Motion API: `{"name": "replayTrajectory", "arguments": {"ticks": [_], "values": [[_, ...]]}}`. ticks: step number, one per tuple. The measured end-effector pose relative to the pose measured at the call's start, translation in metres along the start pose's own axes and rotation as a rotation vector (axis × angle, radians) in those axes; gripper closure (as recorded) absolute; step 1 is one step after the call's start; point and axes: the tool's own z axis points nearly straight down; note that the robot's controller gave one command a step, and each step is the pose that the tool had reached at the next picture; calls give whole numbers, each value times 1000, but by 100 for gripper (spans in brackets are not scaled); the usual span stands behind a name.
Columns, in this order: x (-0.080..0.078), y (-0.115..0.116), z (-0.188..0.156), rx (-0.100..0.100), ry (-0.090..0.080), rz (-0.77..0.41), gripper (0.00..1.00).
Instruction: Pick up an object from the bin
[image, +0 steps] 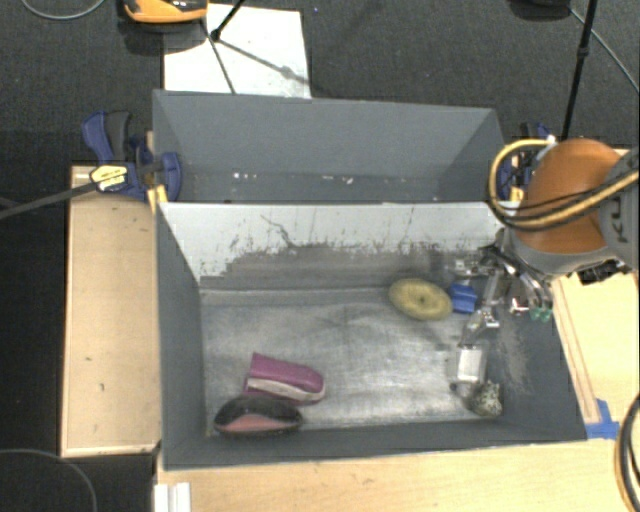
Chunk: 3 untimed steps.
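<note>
The pincer hangs beside a speckled lump.

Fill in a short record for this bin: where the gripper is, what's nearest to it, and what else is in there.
bin: grey metal
gripper: low in the right front part
nearest thing: speckled lump, right front corner, just past the gripper's tip
back right: yellow disc, blue piece beside it
front left: purple block, dark oval in front of it
held: cannot tell
</note>
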Motion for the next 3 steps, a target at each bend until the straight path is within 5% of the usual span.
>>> {"name": "replayTrajectory", "arguments": {"ticks": [1, 2, 3], "values": [[7, -7, 30, -1, 0, 153, 0], [7, -7, 29, 1, -2, 148, 100], [5, -12, -137, 4, -11, -129, 100]]}}
